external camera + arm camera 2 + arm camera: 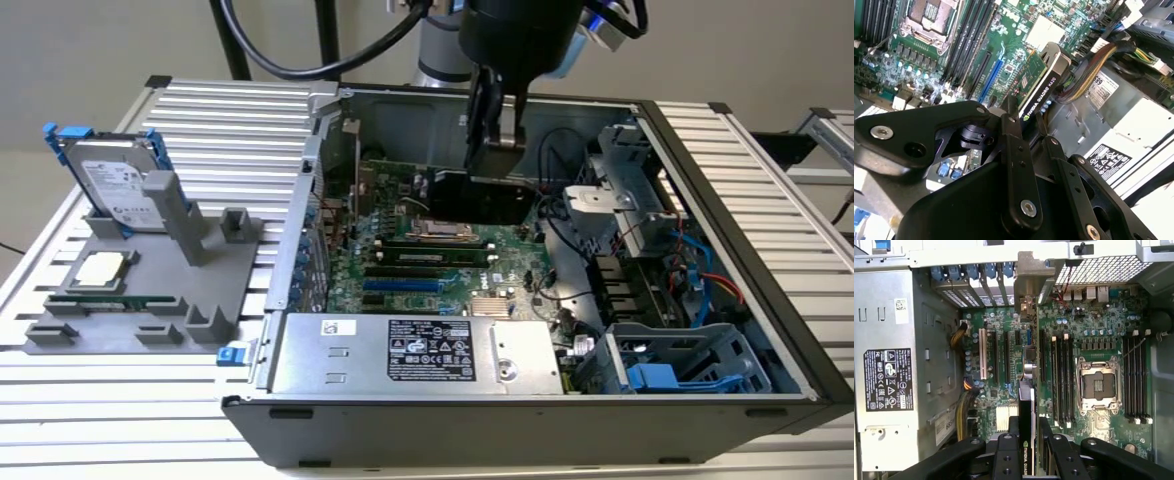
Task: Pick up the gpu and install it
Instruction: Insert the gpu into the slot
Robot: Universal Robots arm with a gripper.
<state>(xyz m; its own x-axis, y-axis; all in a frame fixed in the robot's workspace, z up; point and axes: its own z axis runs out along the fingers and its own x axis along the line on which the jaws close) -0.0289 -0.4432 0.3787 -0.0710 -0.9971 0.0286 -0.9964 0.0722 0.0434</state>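
The gpu (483,196) hangs on edge inside the open computer case (747,250), over the back half of the green motherboard (454,262). My gripper (493,150) is shut on the card's upper edge. In the second wrist view the gpu (1038,89) juts out from between the black fingers (1013,131), its dark face and green board tilted above the expansion slots (989,82). The first wrist view shows the gpu (1026,401) edge-on, with its silver bracket (1030,273) toward the case's rear slot openings. The card lines up along the slots (1006,354) and is apart from them.
A silver power supply (416,350) fills the case's near side. Cables (694,262) and a blue drive cage (683,372) crowd the exterior view's right. Outside the case, a grey holder (200,270) carries a hard drive (114,180), a processor (104,268) and a RAM stick (114,299).
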